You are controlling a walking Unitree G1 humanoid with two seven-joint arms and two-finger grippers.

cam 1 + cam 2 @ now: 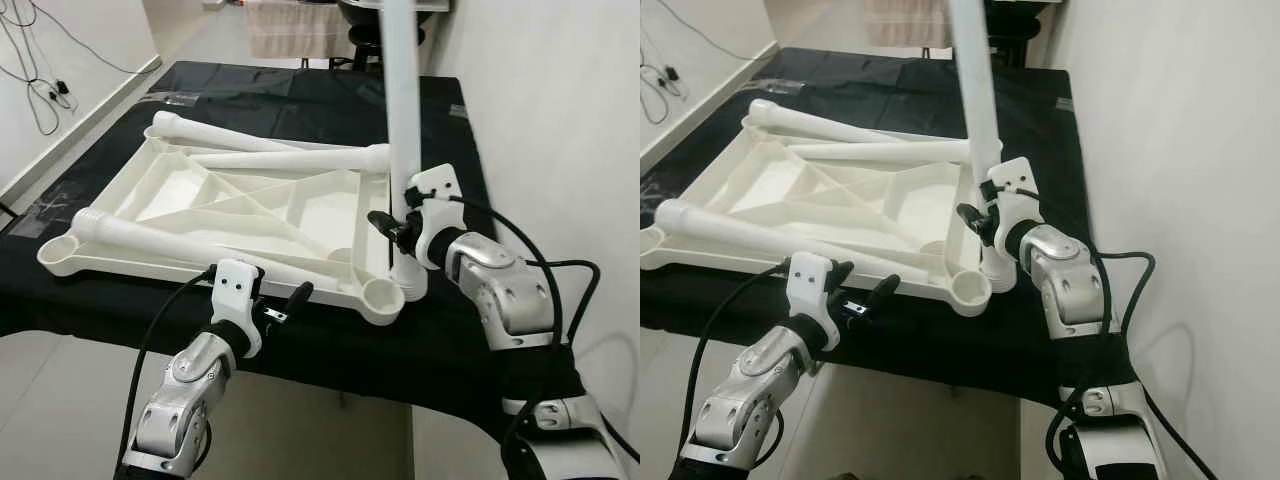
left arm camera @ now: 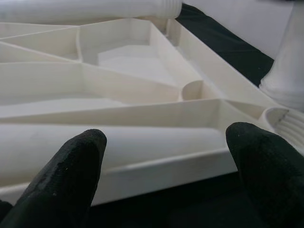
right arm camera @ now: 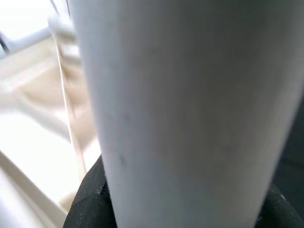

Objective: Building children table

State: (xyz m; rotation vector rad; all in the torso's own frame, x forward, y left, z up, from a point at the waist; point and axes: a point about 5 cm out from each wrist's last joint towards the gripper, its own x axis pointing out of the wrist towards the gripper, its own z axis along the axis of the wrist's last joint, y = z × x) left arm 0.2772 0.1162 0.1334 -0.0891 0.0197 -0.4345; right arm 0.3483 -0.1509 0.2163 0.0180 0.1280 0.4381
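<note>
While right claw [image 1: 400, 228] pinches upright leg [image 1: 403, 90]; left claw [image 1: 280, 297] spread beside tabletop [image 1: 250, 205].

Blk cloth [image 1: 300, 100], cables [image 1: 40, 90] by wall.

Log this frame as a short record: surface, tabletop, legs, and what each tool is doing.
surface: black cloth
tabletop: white tabletop lying underside up on the cloth
upright leg: upright leg standing at the near right corner, beside the corner socket
loose legs: three loose legs lying across the tabletop
right tool: right tool shut on the upright leg, low down
left tool: left tool open at the tabletop's near edge, holding nothing
</note>
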